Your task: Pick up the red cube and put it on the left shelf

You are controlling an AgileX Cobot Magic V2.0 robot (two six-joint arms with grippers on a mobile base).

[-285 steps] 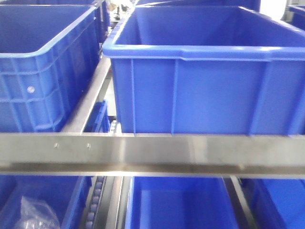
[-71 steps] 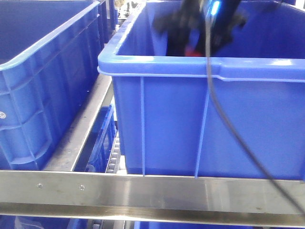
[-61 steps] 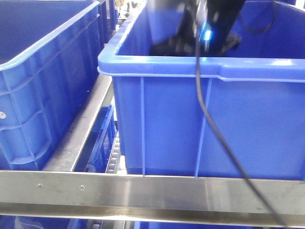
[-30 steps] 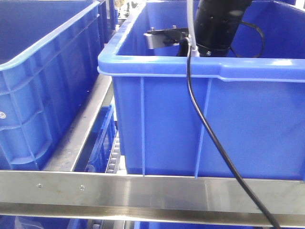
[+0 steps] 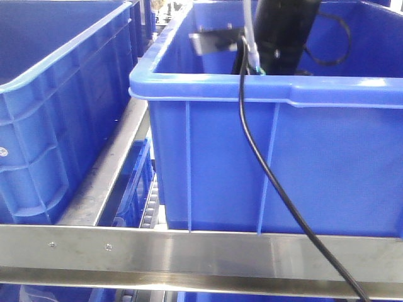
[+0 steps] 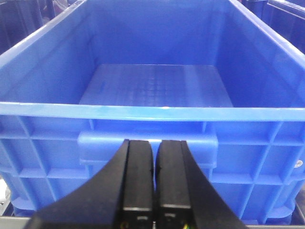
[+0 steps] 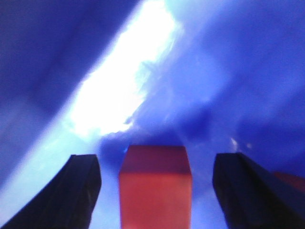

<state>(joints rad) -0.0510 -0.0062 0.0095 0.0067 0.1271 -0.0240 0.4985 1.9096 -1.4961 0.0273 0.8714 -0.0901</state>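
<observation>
Blue bin (image 7: 228,71) floor, right gripper (image 7: 157,191) spread around red cube (image 7: 155,191), gaps both sides, left gripper (image 6: 155,162) pressed together

Red cube (image 7: 155,188), blue bin (image 5: 271,157), black fingers (image 7: 76,191)

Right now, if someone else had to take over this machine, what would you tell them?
Right gripper: open, its fingers either side of the red cube, not gripping it; that arm is down inside the blue bin.
Left gripper: shut, empty, parked facing another blue bin with nothing showing inside.
Done: the right arm has reached the cube.
Left: close on the cube, lift it out, place it on the left shelf.
</observation>
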